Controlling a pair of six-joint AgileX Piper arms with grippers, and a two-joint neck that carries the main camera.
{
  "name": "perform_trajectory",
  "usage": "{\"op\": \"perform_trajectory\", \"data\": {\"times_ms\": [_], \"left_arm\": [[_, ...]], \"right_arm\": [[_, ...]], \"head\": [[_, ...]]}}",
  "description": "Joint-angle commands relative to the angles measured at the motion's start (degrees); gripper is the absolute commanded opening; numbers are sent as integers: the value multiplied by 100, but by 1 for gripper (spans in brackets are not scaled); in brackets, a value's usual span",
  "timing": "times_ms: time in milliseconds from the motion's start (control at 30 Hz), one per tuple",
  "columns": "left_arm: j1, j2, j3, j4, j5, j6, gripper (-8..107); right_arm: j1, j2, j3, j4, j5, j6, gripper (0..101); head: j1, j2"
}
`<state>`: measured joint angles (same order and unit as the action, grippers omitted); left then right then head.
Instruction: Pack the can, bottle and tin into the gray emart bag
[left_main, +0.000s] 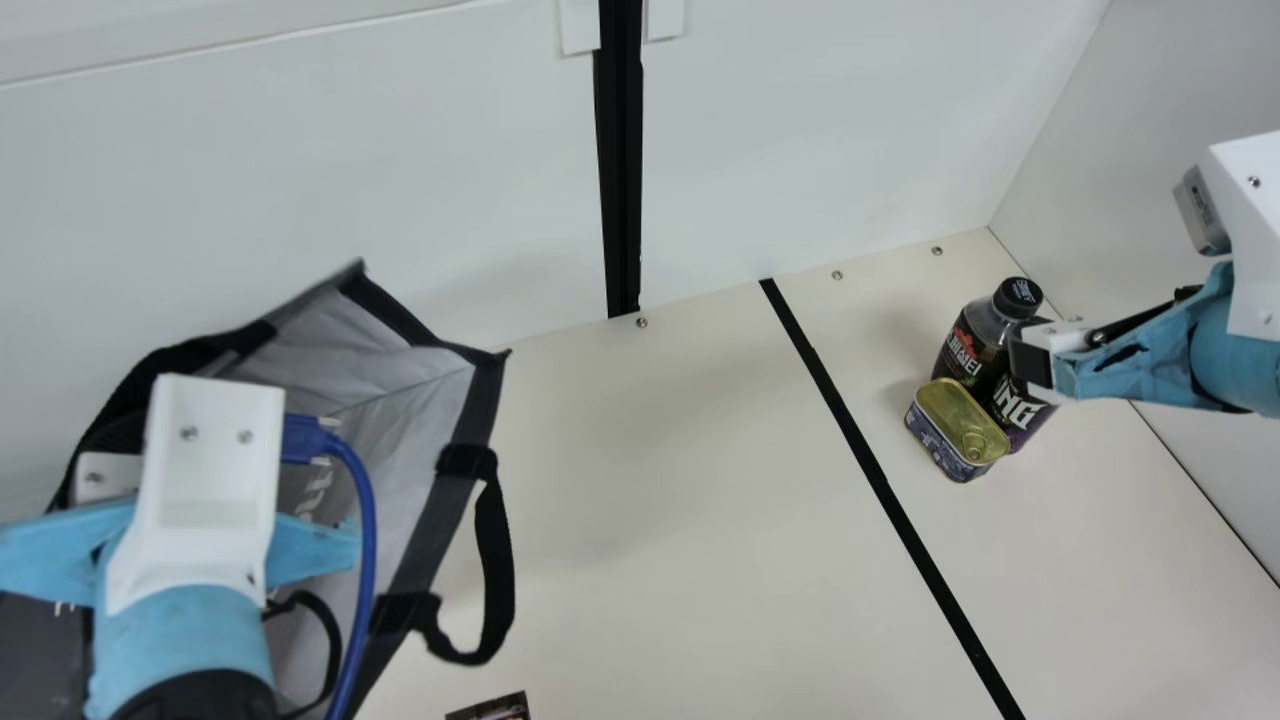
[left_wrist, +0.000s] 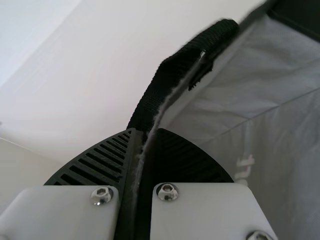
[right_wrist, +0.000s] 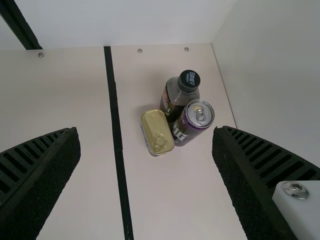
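Observation:
At the left of the main view stands the open gray bag (left_main: 400, 400); my left gripper (left_main: 115, 470) is at its far-left rim. In the left wrist view that gripper (left_wrist: 142, 132) is shut on the bag's edge beside the black handle (left_wrist: 165, 80). My right gripper (left_main: 1035, 360) hangs in front of the can (left_main: 1018, 405), above the table. In the right wrist view the right gripper (right_wrist: 145, 145) is open, with nothing between its fingers. The bottle (right_wrist: 181, 95), purple can (right_wrist: 194, 121) and gold-lidded tin (right_wrist: 157, 132) stand close together on the table.
A black line (left_main: 880, 480) runs across the table (left_main: 650, 500), left of the three items. White walls (left_main: 800, 130) rise behind and at the right. A dark printed object (left_main: 495, 708) lies at the main view's bottom edge.

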<state>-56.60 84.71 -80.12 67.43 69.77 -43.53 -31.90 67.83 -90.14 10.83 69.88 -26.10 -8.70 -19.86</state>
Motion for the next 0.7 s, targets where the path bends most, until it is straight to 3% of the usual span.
{"op": "perform_trajectory", "data": {"times_ms": [0,300,667], "left_arm": [[-43,27,47,-36,13,-96,10],[-334,157,106,-344,13,-371,10],[-635,222,-250,-1289,13,-645,10]], "right_arm": [[0,0,0,0,0,0,91],[0,0,0,0,0,0,91],[0,0,0,0,0,0,91]], "head": [[-130,-14],[-130,-14],[-130,-14]]}}
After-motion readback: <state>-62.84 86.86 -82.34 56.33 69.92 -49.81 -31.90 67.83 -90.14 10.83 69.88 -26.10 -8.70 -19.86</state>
